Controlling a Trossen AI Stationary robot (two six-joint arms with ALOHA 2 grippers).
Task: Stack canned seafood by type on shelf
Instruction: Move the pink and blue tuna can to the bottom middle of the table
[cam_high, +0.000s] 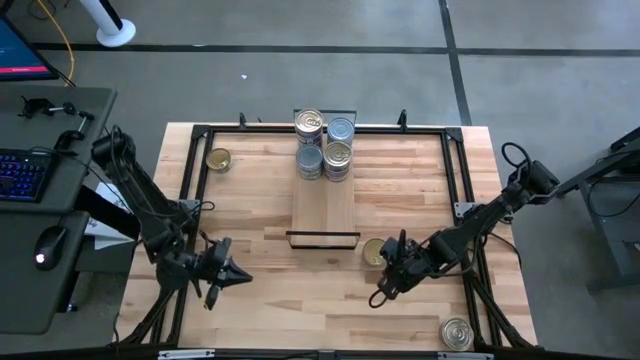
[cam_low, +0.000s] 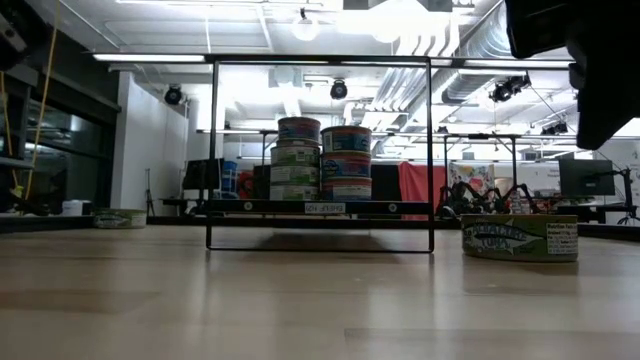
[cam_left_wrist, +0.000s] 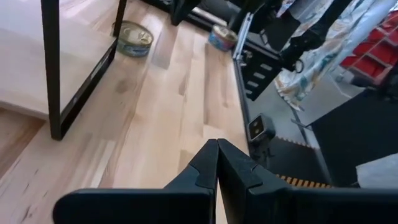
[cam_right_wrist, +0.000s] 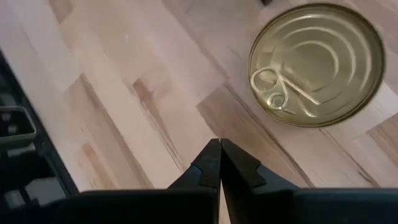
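Observation:
The shelf (cam_high: 325, 205) is a narrow wood plank with black wire end frames, lying mid-table. Several tins of canned seafood (cam_high: 324, 145) stand in four stacks on its far end, also in the low view (cam_low: 322, 160). Loose tins rest flat on the table: one by the shelf's near right corner (cam_high: 375, 250), gold-topped in the right wrist view (cam_right_wrist: 317, 62); one at the far left (cam_high: 218, 158); one at the near right (cam_high: 457, 333). My right gripper (cam_high: 379, 296) hovers shut just near-side of the first tin. My left gripper (cam_high: 243, 278) is shut over the near left of the table.
A black frame (cam_high: 455, 175) runs around the tabletop's edges. Bare wood lies between the two grippers in front of the shelf's near wire frame (cam_left_wrist: 56, 68). A desk with a keyboard (cam_high: 25, 175) and mouse stands beyond the table's left edge.

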